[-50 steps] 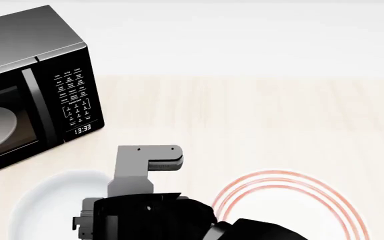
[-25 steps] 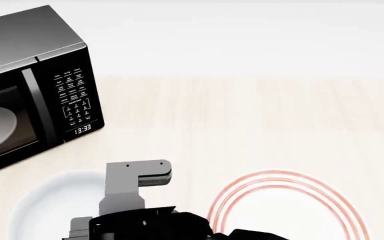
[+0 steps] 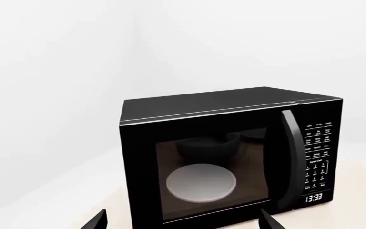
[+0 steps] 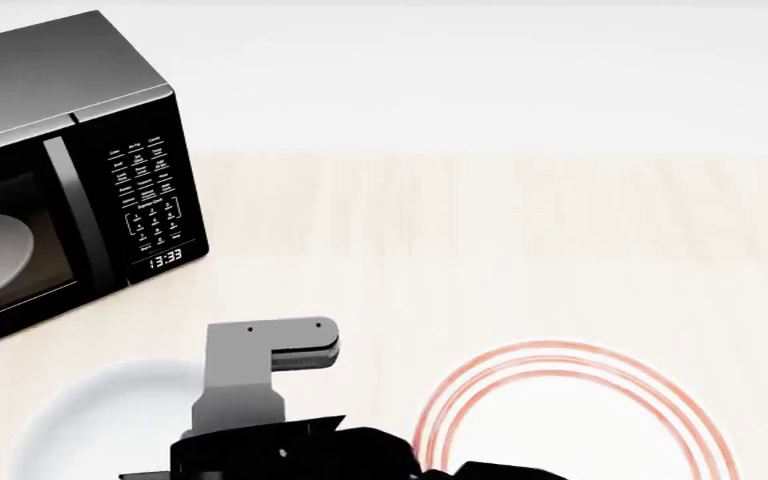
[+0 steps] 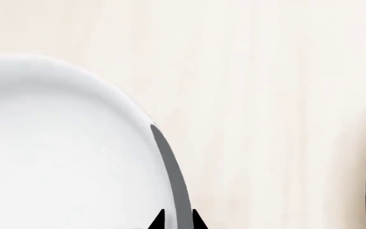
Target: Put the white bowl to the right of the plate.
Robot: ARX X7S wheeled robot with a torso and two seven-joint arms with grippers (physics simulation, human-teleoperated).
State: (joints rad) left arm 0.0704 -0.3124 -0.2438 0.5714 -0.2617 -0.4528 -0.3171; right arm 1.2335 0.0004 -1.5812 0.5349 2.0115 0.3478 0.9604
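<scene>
A pale wood-grain bench (image 4: 491,240) fills most of the head view, meeting a plain white wall at its far edge. A black microwave (image 4: 64,170) sits at the far left of the bench, its keypad and lit clock facing forward; through its dark glass door a pale disc (image 3: 201,182) shows.

The white bowl (image 4: 91,420) rests on the bench near the front left, just in front of the microwave. The plate (image 4: 571,410), with thin red-orange rings at its rim, lies to the right of the bowl, apart from it, with bare wood between them.

The right arm reaches across from the lower edge, its grey bracket hanging over the bowl's right side. In the right wrist view the right claw (image 5: 177,220) has its two dark tips close together on either side of the bowl's rim, clenched on it.

The left claw (image 3: 183,222) faces the microwave, its tips spread wide, grasping nothing.
</scene>
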